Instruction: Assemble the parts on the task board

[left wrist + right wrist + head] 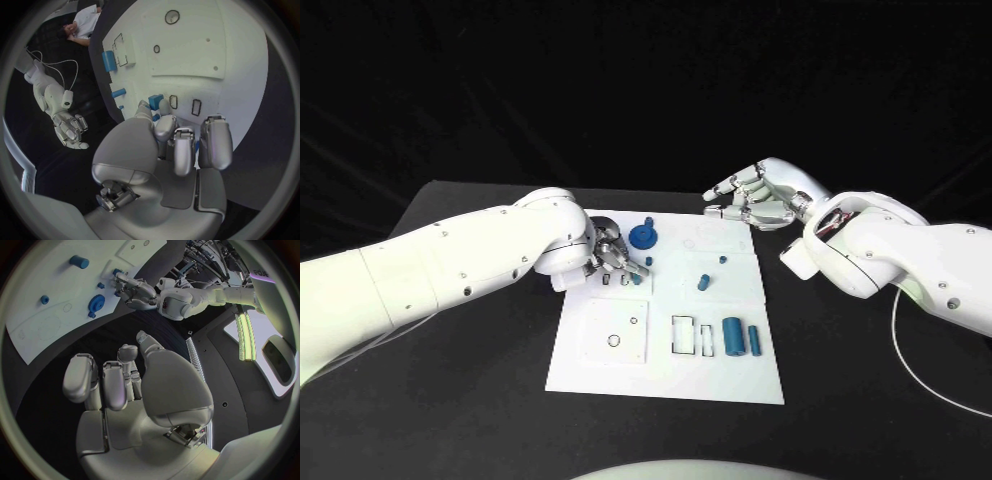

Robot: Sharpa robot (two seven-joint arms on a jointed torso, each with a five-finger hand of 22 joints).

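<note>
The board [668, 370] lies mid-table, long side running away from the robot. The left hand [615, 258] rests low over the board's left-middle zone, beside two small slots [617, 279]. In the left wrist view its fingers [184, 145] curl inward and a small blue part [155, 99] shows at the fingertips; whether it is pinched or merely touched cannot be told. The right hand [759, 200] hovers off the board's far right corner, over the black table [473, 420]; its fingers [103, 385] are loosely curled and hold nothing.

Parts on the board: a round knob [643, 236] near the far edge, two short pegs [705, 281] at centre, and a thick cylinder [733, 336] with a thin pin [753, 340] beside it at the near right, just right of a rectangular outline [684, 335]. A ring mark [615, 341] sits at the near left.

Step in hand, as judged: the left hand is seating or picking a small part at the slots. The next move calls for fine alignment of part to slot, then a straight downward press; the loose cylinder and pin are not yet placed.
</note>
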